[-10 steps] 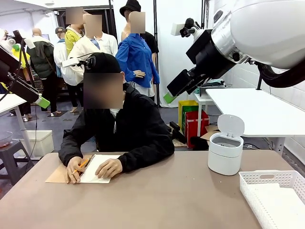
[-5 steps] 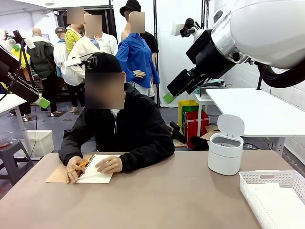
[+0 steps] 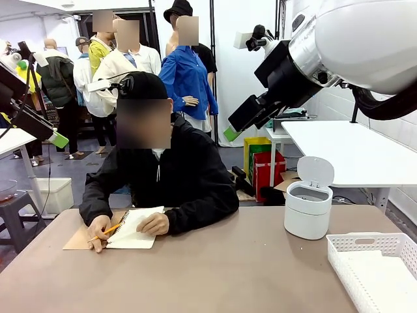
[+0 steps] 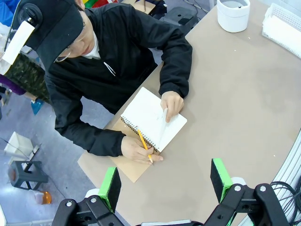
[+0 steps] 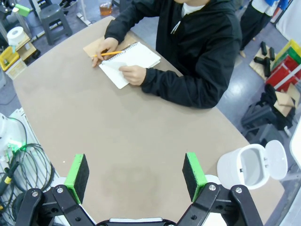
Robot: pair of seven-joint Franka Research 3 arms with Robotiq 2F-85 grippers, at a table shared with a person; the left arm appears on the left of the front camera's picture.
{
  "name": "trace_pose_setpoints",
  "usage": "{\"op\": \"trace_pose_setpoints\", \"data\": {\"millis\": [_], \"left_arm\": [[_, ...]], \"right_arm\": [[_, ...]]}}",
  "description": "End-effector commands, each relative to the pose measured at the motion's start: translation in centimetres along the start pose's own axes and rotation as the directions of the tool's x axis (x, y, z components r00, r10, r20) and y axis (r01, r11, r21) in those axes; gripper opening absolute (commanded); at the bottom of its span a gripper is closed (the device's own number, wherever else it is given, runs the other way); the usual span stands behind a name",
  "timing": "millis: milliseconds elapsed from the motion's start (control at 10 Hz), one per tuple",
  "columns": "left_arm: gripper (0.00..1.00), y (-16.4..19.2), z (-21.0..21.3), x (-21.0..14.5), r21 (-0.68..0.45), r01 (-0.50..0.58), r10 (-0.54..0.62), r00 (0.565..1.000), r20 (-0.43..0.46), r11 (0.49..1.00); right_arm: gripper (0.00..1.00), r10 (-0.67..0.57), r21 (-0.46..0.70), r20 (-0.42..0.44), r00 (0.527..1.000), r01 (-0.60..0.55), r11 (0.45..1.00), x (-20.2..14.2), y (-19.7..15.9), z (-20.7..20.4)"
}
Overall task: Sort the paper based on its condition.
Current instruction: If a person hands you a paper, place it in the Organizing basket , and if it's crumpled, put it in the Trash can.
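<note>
Two-arm workstation with a seated person at the far edge of the brown table (image 3: 234, 274). The left gripper (image 4: 165, 181) hangs high above the table with its green pads (image 4: 111, 187) spread wide and nothing between them; it looks down on the person's writing place. The right gripper (image 5: 135, 170) is likewise raised, its jaws fully apart and empty, above bare tabletop on the robot's side. The paper sheet (image 4: 146, 114) in sight is the top white page of an open spiral notebook (image 4: 138, 136), which lies on its folded-back tan cover (image 4: 130, 168) near the table's far left corner as seen from the front. One of the person's hands (image 4: 136, 148) holds an orange pencil (image 4: 144, 146) at the spiral edge of the page; the person's other hand (image 4: 172, 103) rests on the opposite side of the page, where the free edge of the sheet curls upward off the notebook. A white bin (image 3: 306, 215) with its flip lid (image 3: 316, 171) standing open sits on the far right part of the table, well apart from the notebook. A white slotted basket (image 3: 365, 240) stands at the near right corner; its inside looks white, and whether sheets lie in it cannot be told.
</note>
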State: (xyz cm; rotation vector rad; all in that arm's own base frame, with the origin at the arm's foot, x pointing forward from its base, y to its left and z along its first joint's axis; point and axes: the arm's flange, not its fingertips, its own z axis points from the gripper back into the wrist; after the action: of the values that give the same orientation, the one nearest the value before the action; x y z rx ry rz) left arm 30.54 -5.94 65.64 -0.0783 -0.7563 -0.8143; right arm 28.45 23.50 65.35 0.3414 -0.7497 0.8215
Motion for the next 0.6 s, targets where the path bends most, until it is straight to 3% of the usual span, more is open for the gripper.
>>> {"op": "trace_pose_setpoints", "data": {"millis": [0, 500], "left_arm": [[1.00, 0.03, 0.03, 0.03, -0.001, 0.000, 0.000, 1.000, 0.001, 1.000], [1.00, 0.03, 0.03, 0.03, -0.001, 0.000, 0.000, 1.000, 0.001, 1.000]], "right_arm": [[1.00, -0.003, 0.002, -0.008, 1.000, 0.003, 1.000, -0.17, 0.03, -0.08], [1.00, -0.003, 0.002, -0.008, 1.000, 0.003, 1.000, -0.17, 0.03, -0.08]]}}
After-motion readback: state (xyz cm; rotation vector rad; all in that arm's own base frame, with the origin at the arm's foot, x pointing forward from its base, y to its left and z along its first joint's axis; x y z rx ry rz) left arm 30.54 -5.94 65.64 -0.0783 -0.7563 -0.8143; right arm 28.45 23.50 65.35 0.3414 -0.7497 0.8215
